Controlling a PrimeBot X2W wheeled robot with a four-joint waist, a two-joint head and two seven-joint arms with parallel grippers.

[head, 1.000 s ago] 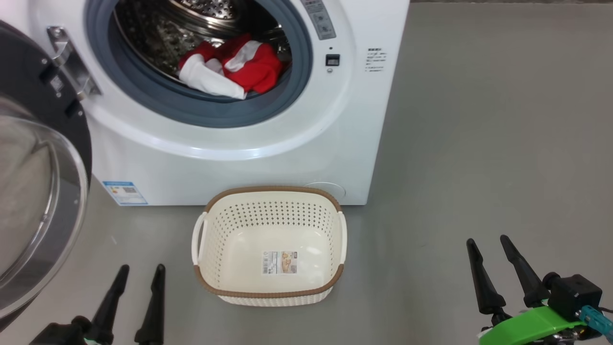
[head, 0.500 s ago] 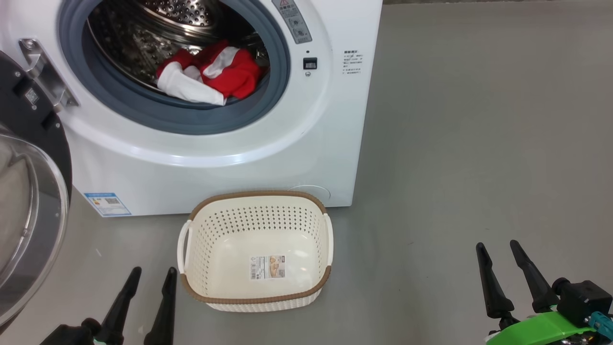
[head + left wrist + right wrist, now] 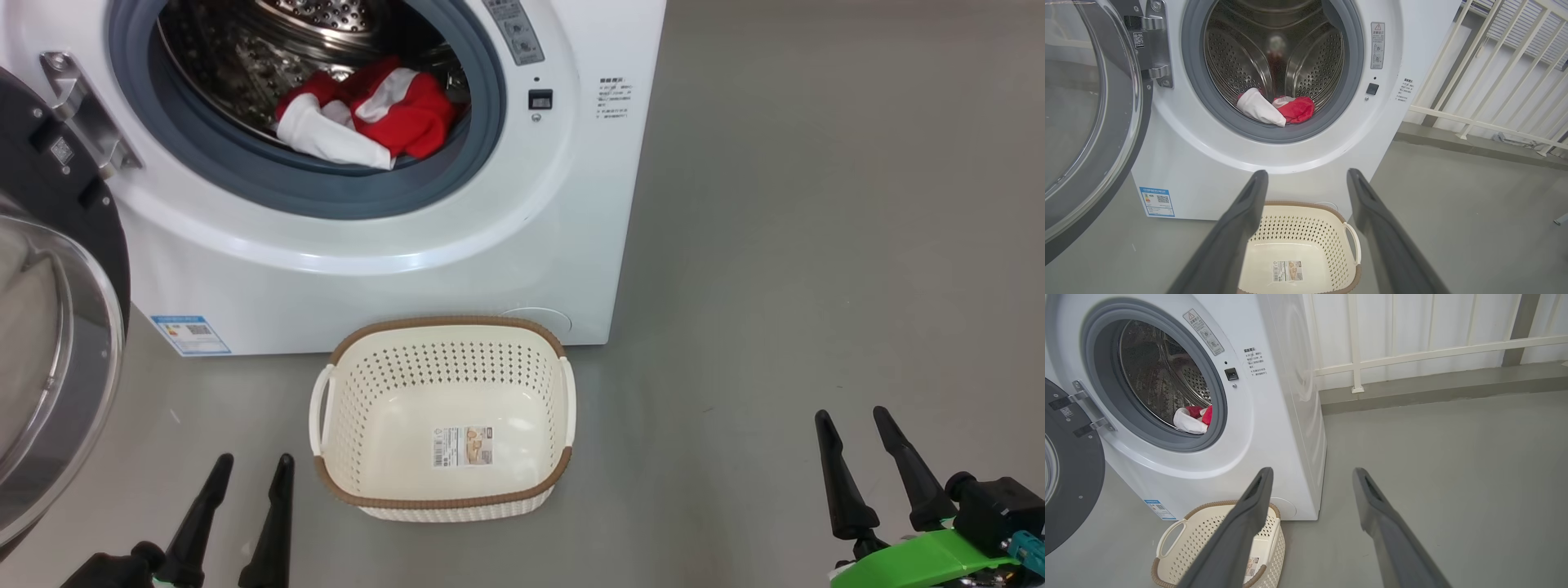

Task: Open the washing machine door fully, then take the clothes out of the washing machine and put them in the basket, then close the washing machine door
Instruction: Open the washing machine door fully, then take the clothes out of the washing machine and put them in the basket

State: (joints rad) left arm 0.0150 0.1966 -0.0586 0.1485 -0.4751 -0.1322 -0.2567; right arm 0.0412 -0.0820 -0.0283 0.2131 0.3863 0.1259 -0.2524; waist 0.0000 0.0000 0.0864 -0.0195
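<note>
Laundry awaiting pickup.
Red clothes (image 3: 367,114) heaped at washing machine (image 3: 392,278) mouth; washing machine door (image 3: 57,327) swung wide left for access; basket (image 3: 445,322) directly below for a short drop; left gripper (image 3: 255,461), right gripper (image 3: 851,413) splayed wide, empty.

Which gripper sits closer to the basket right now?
The left gripper: it stands just beside the left handle of the basket, while the right gripper is well off to the other side. Both are open, holding nothing.
</note>
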